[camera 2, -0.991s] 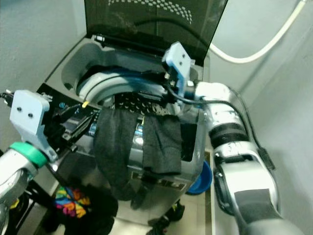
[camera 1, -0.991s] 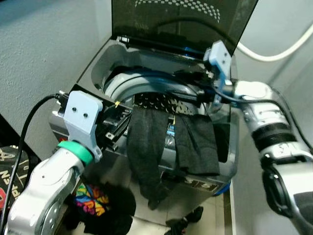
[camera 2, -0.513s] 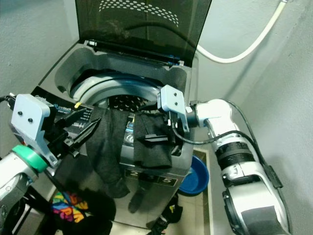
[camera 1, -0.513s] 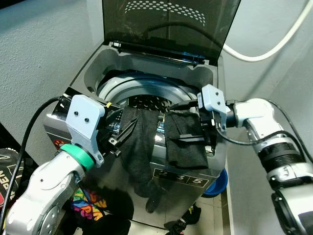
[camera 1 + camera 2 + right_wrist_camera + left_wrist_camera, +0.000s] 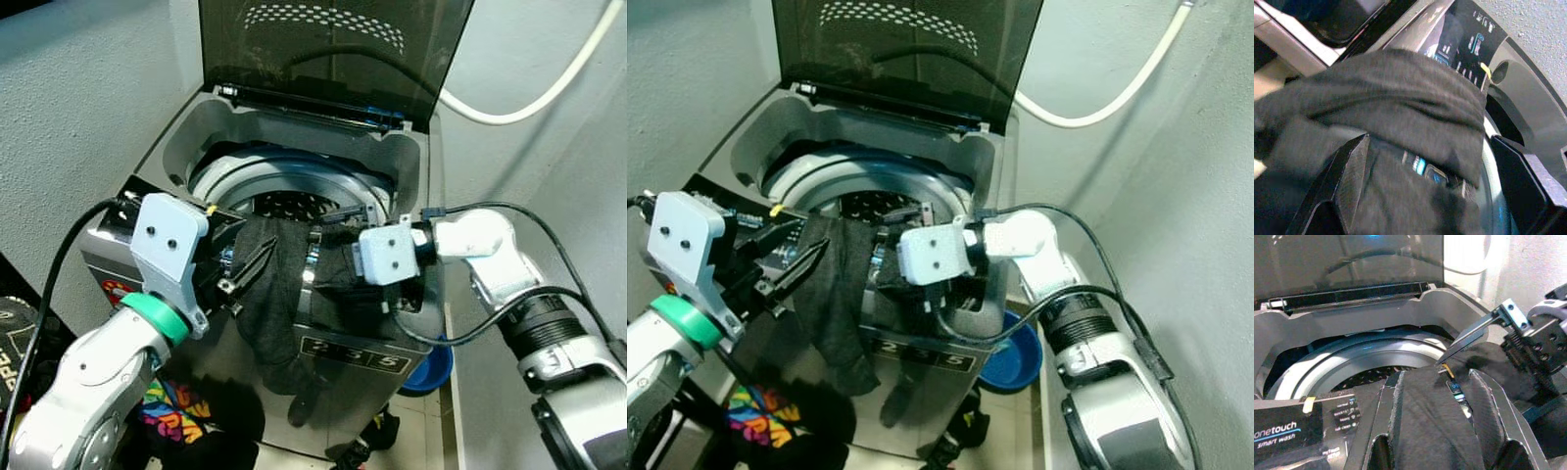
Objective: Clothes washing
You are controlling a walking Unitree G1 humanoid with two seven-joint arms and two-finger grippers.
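Left eye view: washer, grey walls

Dark garment over washer rim

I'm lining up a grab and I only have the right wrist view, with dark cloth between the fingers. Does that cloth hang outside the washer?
Observer: Yes. The dark garment at the right gripper drapes over the washer front rim and hangs down its front.
Operator: Is the lid out of the way?
Observer: The lid stands open behind the drum.
Operator: Where's the other arm?
Observer: The left gripper is open, straddling the garment at the rim, on the robot's left.
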